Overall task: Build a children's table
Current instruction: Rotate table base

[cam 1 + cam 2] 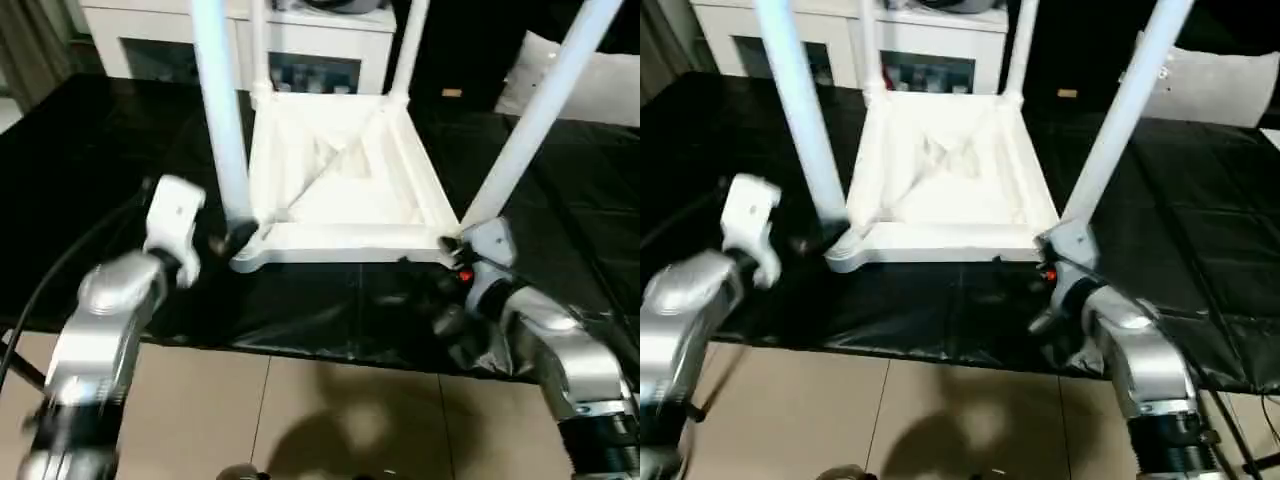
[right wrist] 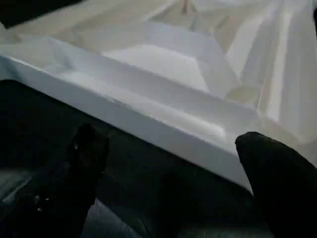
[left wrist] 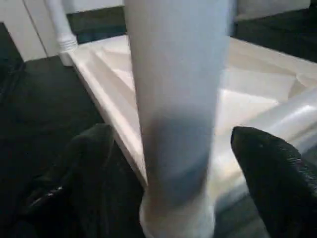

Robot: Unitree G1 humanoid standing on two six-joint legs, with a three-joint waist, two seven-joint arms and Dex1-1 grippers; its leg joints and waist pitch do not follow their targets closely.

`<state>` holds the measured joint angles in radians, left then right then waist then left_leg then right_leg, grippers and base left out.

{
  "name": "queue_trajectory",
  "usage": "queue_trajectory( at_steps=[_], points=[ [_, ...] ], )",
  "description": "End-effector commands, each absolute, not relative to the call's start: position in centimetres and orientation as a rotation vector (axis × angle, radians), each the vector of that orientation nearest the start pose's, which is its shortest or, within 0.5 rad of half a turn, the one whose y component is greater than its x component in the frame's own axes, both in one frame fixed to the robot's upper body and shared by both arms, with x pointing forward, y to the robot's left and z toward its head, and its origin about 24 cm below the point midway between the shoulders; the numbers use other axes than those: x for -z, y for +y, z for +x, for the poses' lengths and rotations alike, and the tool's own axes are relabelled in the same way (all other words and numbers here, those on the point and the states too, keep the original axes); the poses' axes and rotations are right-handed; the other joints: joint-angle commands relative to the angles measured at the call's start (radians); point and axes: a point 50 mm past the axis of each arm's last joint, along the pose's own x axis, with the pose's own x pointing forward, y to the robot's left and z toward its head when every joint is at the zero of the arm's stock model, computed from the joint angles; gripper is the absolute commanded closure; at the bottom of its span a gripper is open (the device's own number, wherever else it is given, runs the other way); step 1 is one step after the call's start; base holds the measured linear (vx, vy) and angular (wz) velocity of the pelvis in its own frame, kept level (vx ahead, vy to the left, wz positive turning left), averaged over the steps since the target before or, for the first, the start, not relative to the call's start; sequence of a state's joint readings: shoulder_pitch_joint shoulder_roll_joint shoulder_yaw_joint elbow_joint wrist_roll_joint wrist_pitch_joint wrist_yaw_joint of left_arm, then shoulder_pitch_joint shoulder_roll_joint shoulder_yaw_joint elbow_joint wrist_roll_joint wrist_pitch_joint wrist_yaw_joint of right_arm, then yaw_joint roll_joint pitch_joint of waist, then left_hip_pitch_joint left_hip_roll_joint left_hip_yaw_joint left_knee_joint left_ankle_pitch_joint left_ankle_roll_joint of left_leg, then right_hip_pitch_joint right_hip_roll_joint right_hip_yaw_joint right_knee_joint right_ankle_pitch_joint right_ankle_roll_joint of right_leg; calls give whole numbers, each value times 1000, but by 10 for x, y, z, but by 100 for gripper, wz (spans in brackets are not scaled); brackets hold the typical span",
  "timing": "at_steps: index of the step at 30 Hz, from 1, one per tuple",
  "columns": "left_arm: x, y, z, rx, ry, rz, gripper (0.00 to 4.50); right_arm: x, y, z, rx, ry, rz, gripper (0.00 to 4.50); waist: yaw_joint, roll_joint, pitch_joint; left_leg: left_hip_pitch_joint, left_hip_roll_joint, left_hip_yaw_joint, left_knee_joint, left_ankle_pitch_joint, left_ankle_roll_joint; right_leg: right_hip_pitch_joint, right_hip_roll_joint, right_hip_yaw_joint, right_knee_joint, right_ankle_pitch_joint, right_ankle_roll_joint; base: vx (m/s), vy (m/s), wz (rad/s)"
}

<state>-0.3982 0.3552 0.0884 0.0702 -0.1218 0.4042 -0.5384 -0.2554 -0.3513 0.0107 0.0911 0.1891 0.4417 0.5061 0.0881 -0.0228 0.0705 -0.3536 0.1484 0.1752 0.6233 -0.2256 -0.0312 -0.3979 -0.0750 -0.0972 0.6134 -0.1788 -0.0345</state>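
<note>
The children's table [image 1: 340,190] lies upside down on the black work table [image 1: 90,180], ribbed underside up. All four white legs stand in its corner sockets; the near-left leg [image 1: 222,110] and near-right leg [image 1: 535,115] rise out of the picture's top. My left gripper [image 1: 235,240] is at the base of the near-left leg. In the left wrist view that leg [image 3: 178,99] stands between its open black fingers [image 3: 267,163], with gaps on both sides. My right gripper [image 1: 455,262] sits at the near-right corner, open, with its fingers [image 2: 277,168] just short of the tabletop's rim [image 2: 148,124].
A white cabinet [image 1: 300,40] stands behind the work table, and a white cushion-like object [image 1: 600,80] lies at the back right. The work table's front edge [image 1: 330,350] runs just ahead of my forearms, with tan floor tiles [image 1: 300,420] below.
</note>
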Motion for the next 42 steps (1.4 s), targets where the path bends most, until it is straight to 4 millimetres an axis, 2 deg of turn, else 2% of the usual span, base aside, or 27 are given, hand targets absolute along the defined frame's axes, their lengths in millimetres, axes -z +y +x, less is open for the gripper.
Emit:
queue_trajectory(
  at_steps=[1,2,4,6,7,8,9,13,14,15,18,20,21,23,24,31,34,36,37,39,42],
  points=[
    [-113,190,326,478,112,185,5,-56,-182,294,-490,348,-114,0,3,2,-74,-1,82,-38,-84,-78,38,56,-96,71,-68,-173,-186,0,0,0],
    [-113,190,327,479,112,185,5,-56,-182,294,-489,349,-115,0,4,3,-74,1,79,-36,-83,-77,41,52,-93,71,-71,-173,-185,0,0,0],
    [-112,185,336,508,115,168,5,-54,-181,296,-470,363,-110,0,4,4,-76,2,80,-35,-82,-65,43,52,-95,71,-67,-147,-196,0,0,0],
    [-110,178,341,545,123,159,5,-51,-182,299,-449,383,-105,0,4,3,-74,1,78,-34,-82,-69,42,52,-97,70,-71,-158,-201,0,0,0],
    [-108,174,344,567,129,161,5,-50,-183,300,-440,394,-107,0,6,3,-75,2,82,-36,-83,-76,34,55,-101,71,-70,-169,-203,0,0,0],
    [-106,168,347,598,139,156,5,-48,-183,302,-433,406,-105,0,4,1,-74,1,81,-34,-83,-76,34,54,-100,71,-72,-173,-200,0,0,0],
    [-103,159,351,662,148,157,5,-46,-184,303,-424,428,-104,0,6,3,-75,5,81,-34,-83,-73,30,53,-100,71,-71,-173,-201,0,0,0],
    [-102,141,352,795,143,123,5,-44,-187,307,-407,444,-108,0,9,1,-79,2,83,-33,-80,-39,35,57,-105,72,-61,-110,-218,0,0,0],
    [-104,129,347,903,137,86,5,-43,-190,309,-387,442,-101,0,11,1,-79,4,85,-32,-80,-37,35,56,-106,72,-60,-101,-228,0,0,0],
    [-104,129,347,903,137,86,5,-43,-190,309,-387,442,-101,0,12,1,-79,3,85,-32,-79,-37,34,56,-107,72,-59,-102,-234,0,0,0],
    [-104,109,330,1128,158,-4,5,-39,-196,314,-352,449,-60,0,18,-1,-78,5,87,-28,-80,-44,30,56,-110,73,-58,-107,-246,0,0,0],
    [-103,102,324,1194,162,-25,5,-38,-197,316,-350,452,-58,0,19,-2,-78,3,88,-27,-80,-39,27,57,-110,73,-57,-104,-255,0,0,0],
    [-103,97,321,1219,158,-35,5,-38,-198,317,-351,449,-62,0,17,-6,-78,3,87,-26,-80,-38,29,58,-108,73,-56,-101,-254,0,0,0],
    [-105,90,317,1262,144,-62,5,-39,-199,318,-349,444,-67,0,15,-6,-77,0,86,-26,-79,-45,38,61,-110,73,-60,-126,-245,0,0,0],
    [-108,85,314,1292,132,-89,5,-39,-200,320,-347,442,-74,0,12,-11,-76,-1,86,-24,-78,-46,39,63,-111,74,-62,-134,-246,0,0,0],
    [-123,54,296,1448,77,-141,5,-41,-204,322,-358,418,-116,0,1,-11,-75,-4,85,-26,-76,-48,50,64,-106,71,-67,-181,-229,0,0,0],
    [-126,44,290,1487,71,-148,5,-41,-200,322,-381,406,-117,0,-2,-12,-76,-5,85,-26,-76,-29,65,63,-103,70,-64,-154,-234,0,0,0],
    [-127,32,283,1514,66,-146,5,-44,-190,322,-440,371,-121,0,-4,-13,-77,-6,85,-25,-74,-28,74,63,-104,70,-64,-140,-239,0,0,0],
    [-127,30,282,1519,65,-147,5,-44,-188,322,-450,368,-121,0,-7,-6,-77,-9,85,-27,-74,-25,77,65,-102,69,-64,-129,-243,0,0,0],
    [-129,21,278,1534,63,-157,5,-44,-177,325,-496,355,-134,0,-12,-6,-78,-9,84,-27,-73,-27,81,65,-101,69,-63,-119,-248,0,0,0],
    [-132,15,277,1521,53,-154,5,-46,-167,330,-538,339,-142,0,-20,-8,-76,-12,83,-28,-73,-51,77,69,-102,68,-68,-154,-253,0,0,0]
  ],
)
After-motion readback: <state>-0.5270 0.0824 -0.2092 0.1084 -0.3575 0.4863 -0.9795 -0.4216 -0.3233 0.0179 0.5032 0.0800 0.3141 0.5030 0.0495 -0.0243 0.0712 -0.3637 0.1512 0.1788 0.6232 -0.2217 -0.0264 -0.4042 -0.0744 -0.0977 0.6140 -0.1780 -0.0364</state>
